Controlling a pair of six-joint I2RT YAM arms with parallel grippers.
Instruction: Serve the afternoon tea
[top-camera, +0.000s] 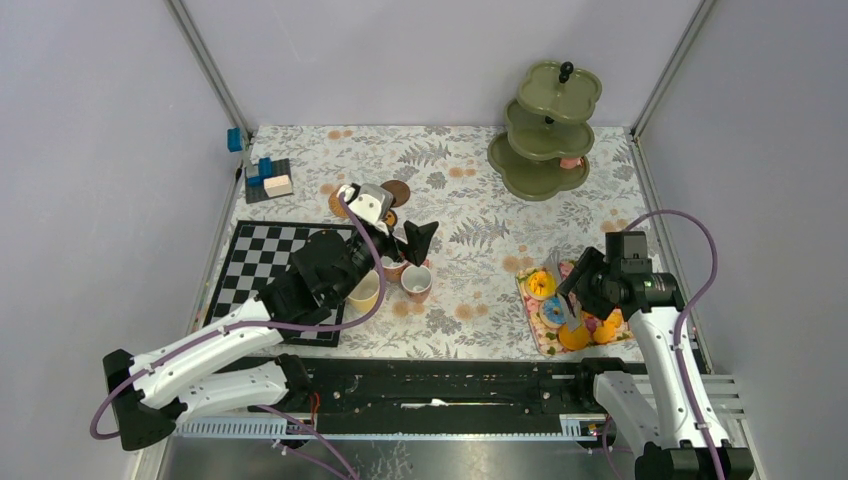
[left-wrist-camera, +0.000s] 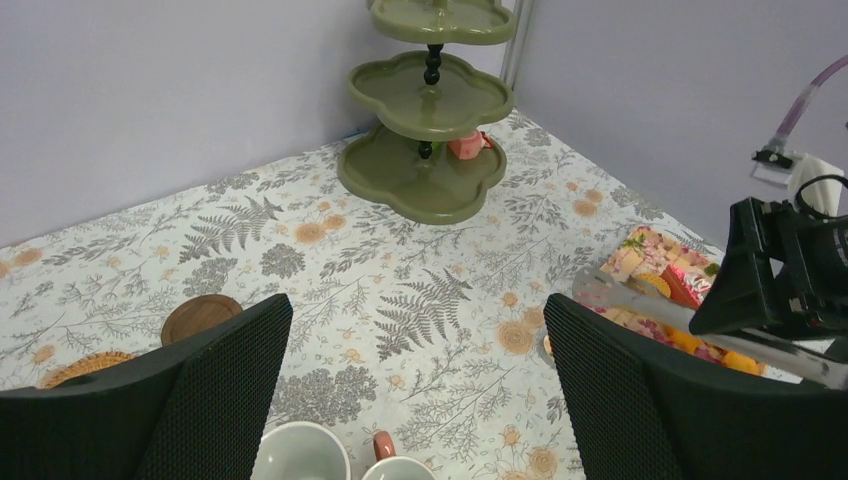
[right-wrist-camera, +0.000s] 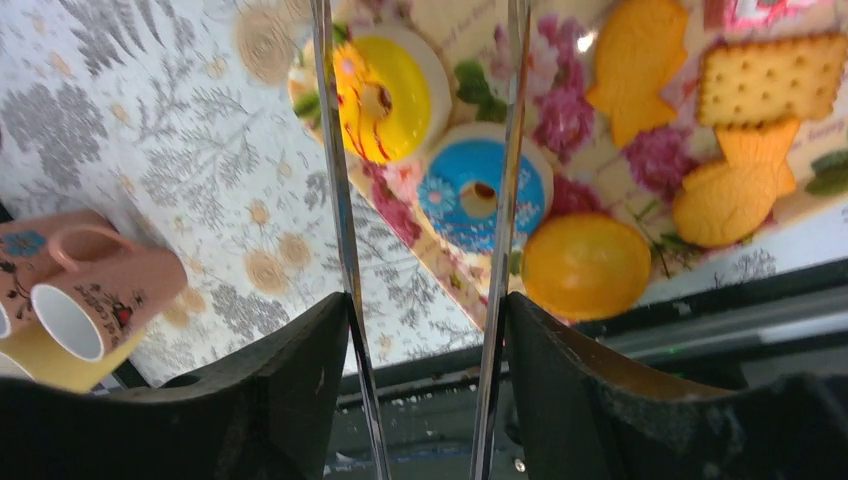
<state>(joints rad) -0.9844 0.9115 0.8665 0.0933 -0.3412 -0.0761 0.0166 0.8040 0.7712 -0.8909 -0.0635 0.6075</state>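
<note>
At the left, the chessboard is lying on the floral cloth that is covering the table. The left gripper is hovering with its jaws standing wide apart, gripping nothing, over the yellow mug and two pinkish mugs, which are sitting huddled together beside the board. Two coasters are lying just behind them. The olive-green stand is standing at the far right, carrying a pink piece on its lowest tier. The right gripper is hanging over the tray, its jaws clamping tongs whose blades are framing the yellow donut and blue donut. Cookies are lying alongside.
</note>
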